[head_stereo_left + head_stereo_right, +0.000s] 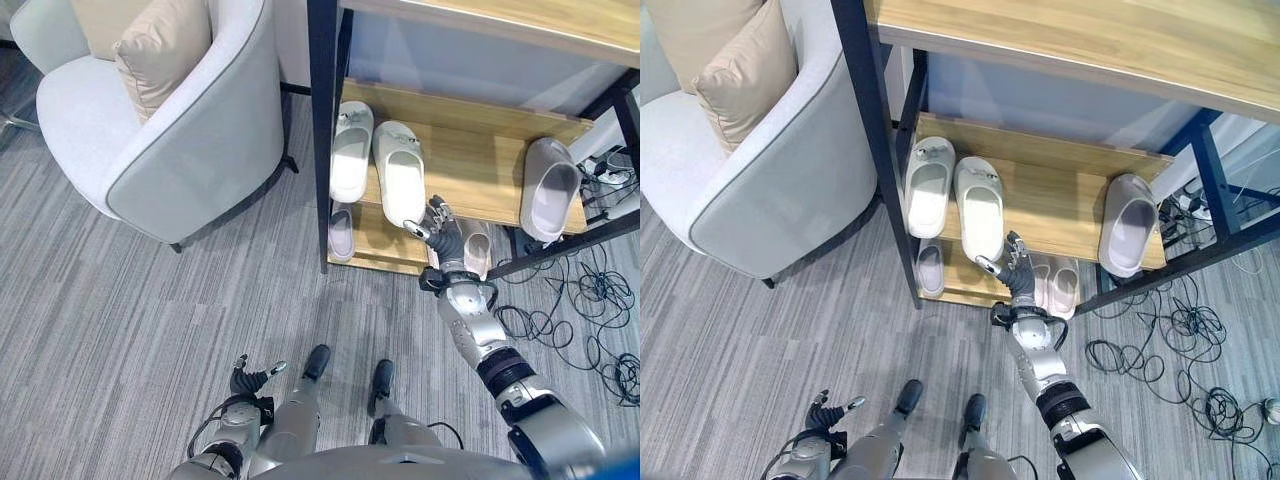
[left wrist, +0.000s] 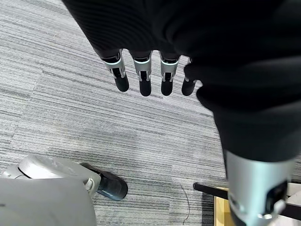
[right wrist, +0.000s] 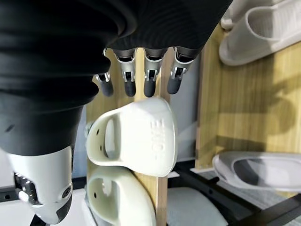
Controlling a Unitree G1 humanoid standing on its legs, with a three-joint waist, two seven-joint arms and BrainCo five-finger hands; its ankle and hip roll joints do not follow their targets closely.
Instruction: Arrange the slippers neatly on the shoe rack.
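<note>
- The shoe rack [image 1: 470, 120] has a dark frame and wooden shelves; it stands beside a grey armchair [image 1: 150, 130] with a beige cushion [image 1: 160, 50].
- On the middle shelf lie two white slippers side by side at the left end: one [image 1: 351, 150] against the frame post, the other [image 1: 399, 172] just beside it with its heel sticking out over the front edge of the shelf.
- A grey slipper [image 1: 549, 187] lies at the right end of the same shelf, well apart from the white pair, its heel also past the edge.
- On the bottom shelf a slipper [image 1: 341, 232] shows under the white pair, and a pinkish pair [image 1: 1055, 282] lies further right.
- The right hand [image 1: 441, 232] is raised at the front edge of the middle shelf, just by the heel of the overhanging white slipper — fingers straight and loosely spread, holding nothing.
- The left hand [image 1: 250, 380] hangs low over the grey carpet [image 1: 120, 320], fingers relaxed and empty.
- A tangle of black cables [image 1: 590, 300] lies on the floor to the right of the rack.
</note>
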